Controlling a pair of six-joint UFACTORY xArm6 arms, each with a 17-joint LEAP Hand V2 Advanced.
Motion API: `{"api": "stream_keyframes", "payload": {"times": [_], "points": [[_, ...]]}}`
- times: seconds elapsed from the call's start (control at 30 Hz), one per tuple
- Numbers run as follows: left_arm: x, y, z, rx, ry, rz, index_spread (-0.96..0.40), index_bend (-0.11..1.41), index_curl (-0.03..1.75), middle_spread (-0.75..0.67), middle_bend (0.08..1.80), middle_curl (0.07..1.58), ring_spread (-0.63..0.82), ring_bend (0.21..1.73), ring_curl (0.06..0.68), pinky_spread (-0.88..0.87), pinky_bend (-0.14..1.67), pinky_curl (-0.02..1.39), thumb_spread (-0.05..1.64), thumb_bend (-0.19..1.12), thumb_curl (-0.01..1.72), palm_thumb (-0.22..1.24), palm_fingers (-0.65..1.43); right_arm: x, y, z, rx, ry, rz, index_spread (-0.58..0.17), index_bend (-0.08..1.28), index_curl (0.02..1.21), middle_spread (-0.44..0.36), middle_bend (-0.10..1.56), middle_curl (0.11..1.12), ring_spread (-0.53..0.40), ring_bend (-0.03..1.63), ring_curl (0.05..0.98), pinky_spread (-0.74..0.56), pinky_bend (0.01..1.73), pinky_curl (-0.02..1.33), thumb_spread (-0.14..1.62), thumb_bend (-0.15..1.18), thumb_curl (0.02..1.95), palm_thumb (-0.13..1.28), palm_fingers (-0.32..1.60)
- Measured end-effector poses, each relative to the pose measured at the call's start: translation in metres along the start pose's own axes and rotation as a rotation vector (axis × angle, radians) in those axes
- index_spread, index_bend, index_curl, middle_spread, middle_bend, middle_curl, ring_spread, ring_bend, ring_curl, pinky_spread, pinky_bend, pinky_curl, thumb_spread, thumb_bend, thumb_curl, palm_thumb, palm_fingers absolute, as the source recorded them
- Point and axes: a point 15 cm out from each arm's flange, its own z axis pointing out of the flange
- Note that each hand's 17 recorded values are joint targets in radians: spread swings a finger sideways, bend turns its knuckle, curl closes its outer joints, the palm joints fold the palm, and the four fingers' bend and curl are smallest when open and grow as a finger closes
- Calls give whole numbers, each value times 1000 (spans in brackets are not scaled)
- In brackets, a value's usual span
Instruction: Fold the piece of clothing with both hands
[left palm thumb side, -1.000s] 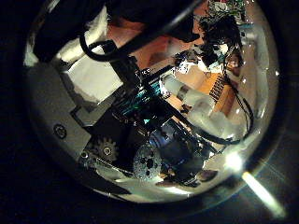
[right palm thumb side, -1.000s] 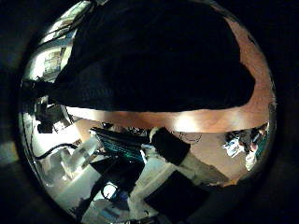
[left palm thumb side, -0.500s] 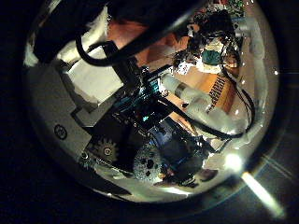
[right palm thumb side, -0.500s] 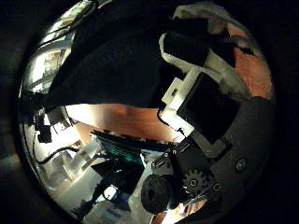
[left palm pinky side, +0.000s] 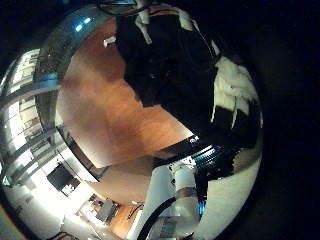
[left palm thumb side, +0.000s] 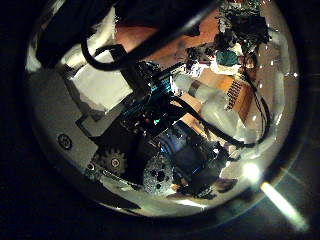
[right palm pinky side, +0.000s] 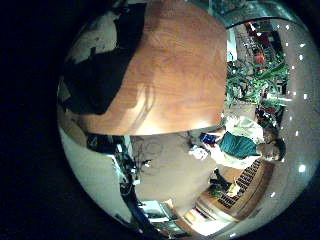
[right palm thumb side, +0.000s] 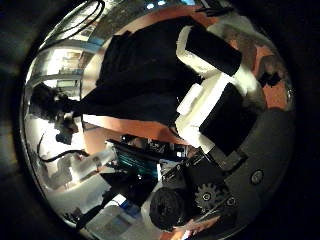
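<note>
A dark piece of clothing (left palm pinky side: 165, 60) lies spread on the wooden table (left palm pinky side: 100, 115) in the left little finger side palm view. My left hand's fingers (left palm pinky side: 232, 92) are curled on the clothing's edge there. In the right thumb side palm view my right hand's fingers (right palm thumb side: 205, 95) are curled against the clothing (right palm thumb side: 135, 70). The right little finger side palm view shows the clothing (right palm pinky side: 100, 75) on the table (right palm pinky side: 185, 70).
The table's edge (right palm pinky side: 160, 128) runs close to the clothing in the right little finger side palm view, with bare wood beside it. Floor and room furniture (left palm pinky side: 60, 180) lie beyond the table in the left little finger side palm view.
My right hand's fingers have curled into view over the clothing, and its camera has tilted. The left thumb side palm view has hardly changed.
</note>
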Motion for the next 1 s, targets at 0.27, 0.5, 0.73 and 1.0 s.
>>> {"api": "stream_keyframes", "payload": {"times": [0.27, 0.5, 0.73, 1.0], "points": [[0, 0, 0, -1, 1, -2, -770, 423, 1378, -498, 1126, 922, -420, 1437, 508, -561, 1233, 698, 1033, -16, 628, 779, 1129, -10, 14, 38, -84, -28, -27, -421, 408, 601, -266, 818, 619, -281, 1116, 514, -294, 1153, 478, 1142, -39, 316, 499, 96], [1, -3, -2, 0, 7, -3, -769, 421, 1382, -499, 1124, 924, -420, 1436, 508, -560, 1234, 699, 1033, -17, 623, 775, 1131, -24, 3, 78, -113, -37, -64, -370, 349, 504, -198, 668, 526, -190, 925, 408, 9, 937, 354, 1046, -35, 315, 425, 23], [2, -4, -8, 13, 5, -2, -769, 418, 1385, -500, 1122, 925, -421, 1435, 508, -557, 1236, 699, 1030, -16, 621, 777, 1132, -33, -11, 98, -71, -23, -65, -328, 347, 475, -158, 613, 484, -153, 836, 362, 141, 803, 285, 1018, -21, 321, 433, 135], [0, -1, -20, 24, -1, -4, -768, 416, 1387, -501, 1121, 926, -421, 1435, 508, -556, 1237, 698, 1025, -17, 621, 779, 1132, -46, -19, 117, -110, -3, -91, -372, 364, 480, -229, 685, 509, -263, 958, 375, -93, 809, 238, 1020, -10, 365, 576, 590]]}}
